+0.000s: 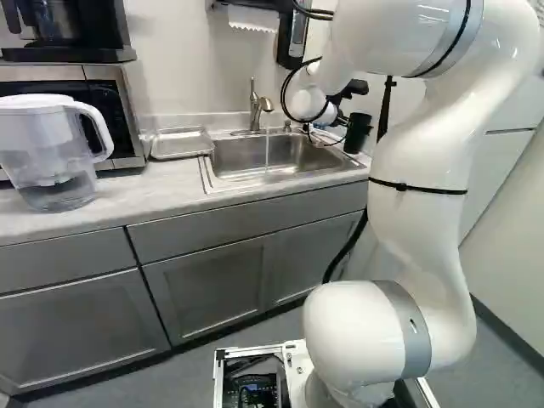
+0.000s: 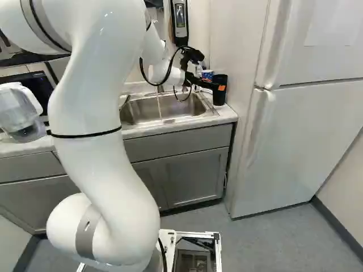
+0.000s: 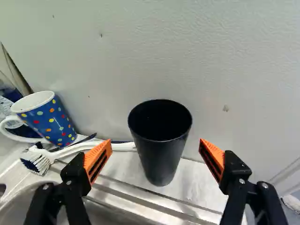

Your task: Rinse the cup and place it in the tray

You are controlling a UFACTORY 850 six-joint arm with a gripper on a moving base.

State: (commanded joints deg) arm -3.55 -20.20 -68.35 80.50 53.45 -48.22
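Two fingers [image 3: 97, 161] of your gripper [image 2: 219, 87] are standing apart, facing the upright black cup [image 3: 161, 157] by the sink [image 1: 297, 155], while water [image 1: 267, 151] is running from the faucet [image 1: 256, 107].

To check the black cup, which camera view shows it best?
The wrist view: the whole black cup shows large, framed by the open hand. The right base view shows it small, partly behind the hand; the left base view, small, beside the sink.
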